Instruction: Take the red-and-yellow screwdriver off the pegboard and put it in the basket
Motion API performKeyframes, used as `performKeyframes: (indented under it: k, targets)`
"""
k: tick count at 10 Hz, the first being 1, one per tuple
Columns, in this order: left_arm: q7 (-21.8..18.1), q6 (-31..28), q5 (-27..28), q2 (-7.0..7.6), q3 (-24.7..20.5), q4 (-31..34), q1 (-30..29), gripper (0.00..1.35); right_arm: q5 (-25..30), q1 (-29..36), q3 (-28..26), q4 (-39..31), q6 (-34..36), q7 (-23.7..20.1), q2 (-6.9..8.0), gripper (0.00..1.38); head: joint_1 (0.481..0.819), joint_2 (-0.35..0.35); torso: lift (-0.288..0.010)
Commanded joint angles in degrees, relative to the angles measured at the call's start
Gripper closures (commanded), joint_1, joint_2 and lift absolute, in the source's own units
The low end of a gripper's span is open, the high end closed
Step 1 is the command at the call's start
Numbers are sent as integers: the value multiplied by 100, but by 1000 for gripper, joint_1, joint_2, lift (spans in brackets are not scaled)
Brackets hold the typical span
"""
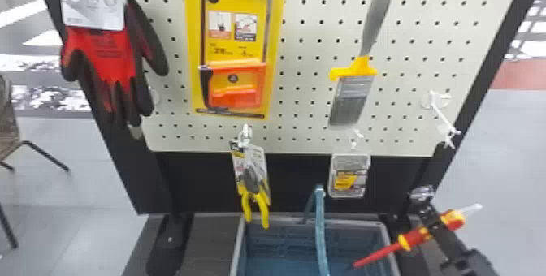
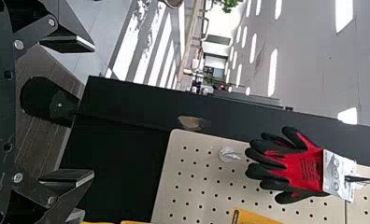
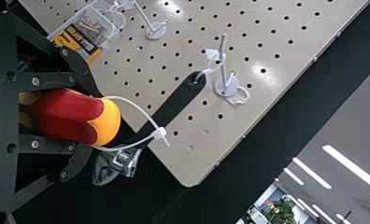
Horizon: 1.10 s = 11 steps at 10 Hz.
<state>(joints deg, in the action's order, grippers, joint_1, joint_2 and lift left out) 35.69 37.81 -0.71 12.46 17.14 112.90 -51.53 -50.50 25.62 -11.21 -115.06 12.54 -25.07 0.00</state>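
Up on the pegboard [image 1: 308, 88], over at its left edge, hangs a red-and-black glove [image 1: 101, 58] with a card. Next along the board is a hacksaw [image 1: 235, 86] on yellow backing, and right of the middle a paintbrush [image 1: 354, 88] with a grey and yellow handle. At the pegboard's bottom edge, yellow-handled pliers [image 1: 254, 198] dangle left of centre, and a clear pack of screws [image 1: 348, 182] hangs right of centre. The basket [image 1: 239, 251] sits below the pegboard, with a blue bar [image 1: 320, 226] rising in front of its opening, between the pliers and the screws.

From the hook [image 1: 443, 117] near the pegboard's right edge hangs a black-handled hammer [image 3: 178, 98], its metal head below the board. That's the snag: it is just beside the right gripper [image 1: 431, 219], and I can't tell whether they touch.

The screwdriver [image 1: 415, 238] is off the hooks, below the pegboard's lower right corner. The right gripper has its fingers closed on either side of the red-and-yellow handle. The butt, with its white tie loop, pokes out to the right; the red shaft slants down to the left, crossing the basket's right rim in the head view. Near the pegboard's left side, the left gripper [image 2: 93, 111] has its fingers spread wide, holding nothing.
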Motion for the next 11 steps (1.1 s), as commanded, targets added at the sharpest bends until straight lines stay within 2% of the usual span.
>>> performKeyframes:
  k: [1, 7, 11]
  targets:
    - [0, 16, -8, 2, 0, -18, 19, 326, -39, -12, 277, 248, -94, 2, 5, 1214, 549, 0, -100]
    - [0, 43, -8, 2, 26, -88, 43, 326, -101, -110, 866, 670, 20, 11, 5, 1214, 549, 0, -100]
    - [0, 60, -34, 20, 44, -116, 55, 326, 180, -110, 936, 417, 477, 55, 5, 1214, 549, 0, -100]
